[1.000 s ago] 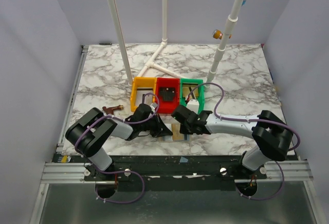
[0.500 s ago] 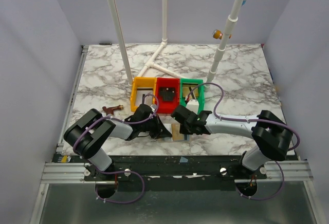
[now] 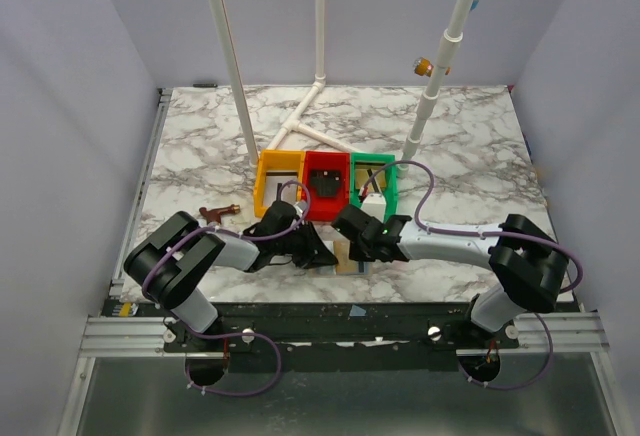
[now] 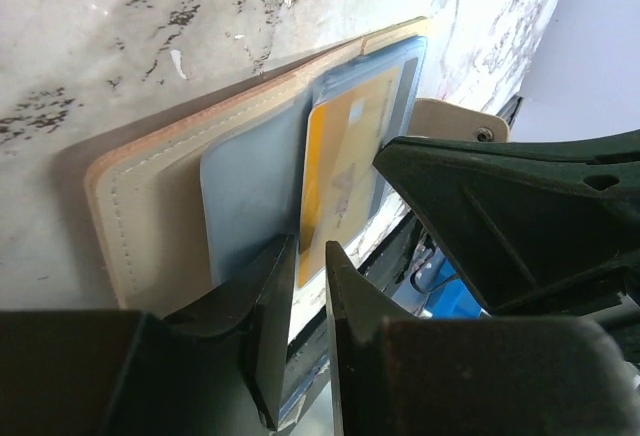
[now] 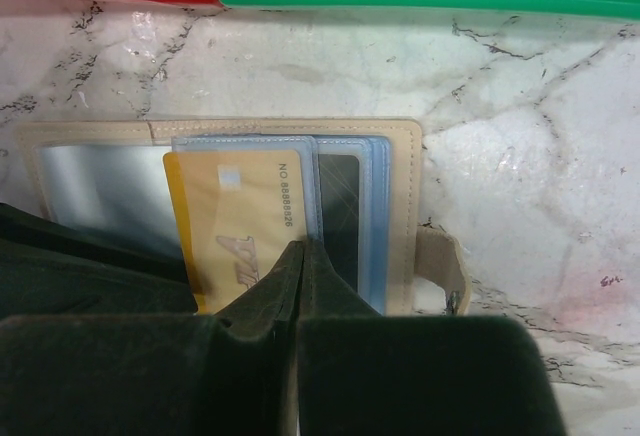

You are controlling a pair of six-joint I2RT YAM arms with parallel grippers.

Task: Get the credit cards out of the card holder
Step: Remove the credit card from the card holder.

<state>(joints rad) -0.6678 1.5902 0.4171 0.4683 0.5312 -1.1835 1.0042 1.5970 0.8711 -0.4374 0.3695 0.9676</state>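
Observation:
The card holder (image 5: 402, 206) lies open on the marble near the front edge, tan with pale blue sleeves (image 4: 245, 171); from above it shows between the two grippers (image 3: 345, 257). A gold credit card (image 5: 240, 211) (image 4: 345, 166) sticks partway out of a sleeve, and a dark card (image 5: 340, 206) sits in the sleeve beside it. My right gripper (image 5: 303, 248) (image 3: 353, 246) is shut, its tips pressing on the sleeve edge next to the gold card. My left gripper (image 4: 308, 248) (image 3: 322, 254) stands open by a narrow gap at the gold card's free end, with nothing clearly between its fingers.
Yellow (image 3: 262, 184), red (image 3: 310, 206) and green (image 3: 392, 191) trays stand just behind the holder, a black object (image 3: 326, 184) in the red one. A small brown item (image 3: 217, 212) lies to the left. White pipes (image 3: 310, 121) rise at the back.
The left gripper's jaws have parted a little from shut. Both arms stay almost where they were, and the holder has not moved.

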